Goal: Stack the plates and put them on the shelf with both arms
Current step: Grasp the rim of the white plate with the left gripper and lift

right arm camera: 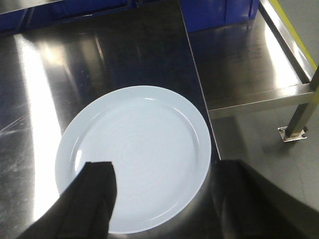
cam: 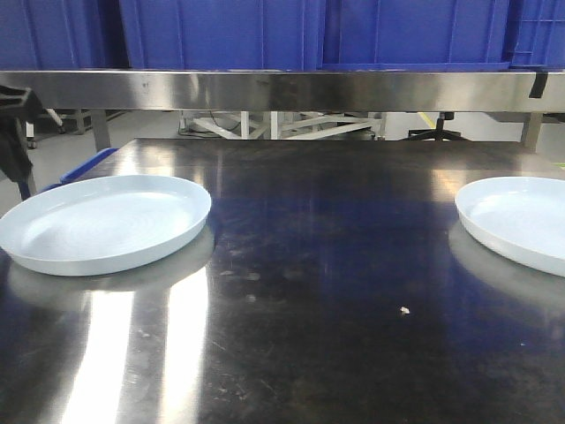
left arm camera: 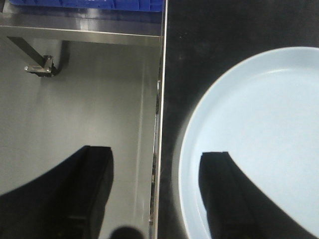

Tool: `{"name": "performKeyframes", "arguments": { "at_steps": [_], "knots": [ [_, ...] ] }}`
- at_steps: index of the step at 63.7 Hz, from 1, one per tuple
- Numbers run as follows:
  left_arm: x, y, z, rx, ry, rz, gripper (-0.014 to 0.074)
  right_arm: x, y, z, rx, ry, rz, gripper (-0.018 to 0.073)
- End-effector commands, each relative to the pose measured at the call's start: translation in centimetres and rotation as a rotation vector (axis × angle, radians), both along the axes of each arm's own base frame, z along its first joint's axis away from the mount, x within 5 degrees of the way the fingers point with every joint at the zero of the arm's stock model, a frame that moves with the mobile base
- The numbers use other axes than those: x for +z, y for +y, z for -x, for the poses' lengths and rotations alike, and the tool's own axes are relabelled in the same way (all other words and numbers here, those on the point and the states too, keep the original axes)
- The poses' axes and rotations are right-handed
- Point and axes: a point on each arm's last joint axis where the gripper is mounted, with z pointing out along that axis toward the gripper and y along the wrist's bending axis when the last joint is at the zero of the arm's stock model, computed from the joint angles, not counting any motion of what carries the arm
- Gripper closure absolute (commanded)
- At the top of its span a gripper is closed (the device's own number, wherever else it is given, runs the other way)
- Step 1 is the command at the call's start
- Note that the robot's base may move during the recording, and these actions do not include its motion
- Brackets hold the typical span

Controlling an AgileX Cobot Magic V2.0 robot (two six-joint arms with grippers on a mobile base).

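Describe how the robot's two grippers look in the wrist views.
The left black pincer gripper shows two broad, matte black fingers with squared tips. The right black pincer gripper looks alike. No cables or markings show.

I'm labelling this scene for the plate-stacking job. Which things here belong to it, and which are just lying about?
Belong to the job:
left plate
right plate
left pincer, open
right pincer, open
steel shelf

Just lying about:
blue crates on the shelf
white speck on the table
chair base behind
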Motion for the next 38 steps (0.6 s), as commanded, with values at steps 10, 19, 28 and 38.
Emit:
{"name": "performKeyframes", "arguments": {
  "at_steps": [10,19,28,38],
  "knots": [
    [-0.3,-0.7,-2.1,0.006,-0.057,0.029,0.0141,1.9,-0.1,-0.5,0.007,-0.113,0.033,0.0041],
    [-1.8,-0.7,-2.5,0.006,-0.015,0.022,0.0141,1.9,-0.1,-0.5,0.007,-0.113,0.033,0.0041],
    [-2.4,-0.8,-2.6,0.006,0.001,0.019,0.0219,1.9,-0.1,-0.5,0.007,-0.112,0.033,0.0041],
    [-2.0,-0.8,-2.6,0.003,-0.01,0.018,0.0486,1.9,-0.1,-0.5,0.007,-0.111,0.033,0.0041]
  ]
}}
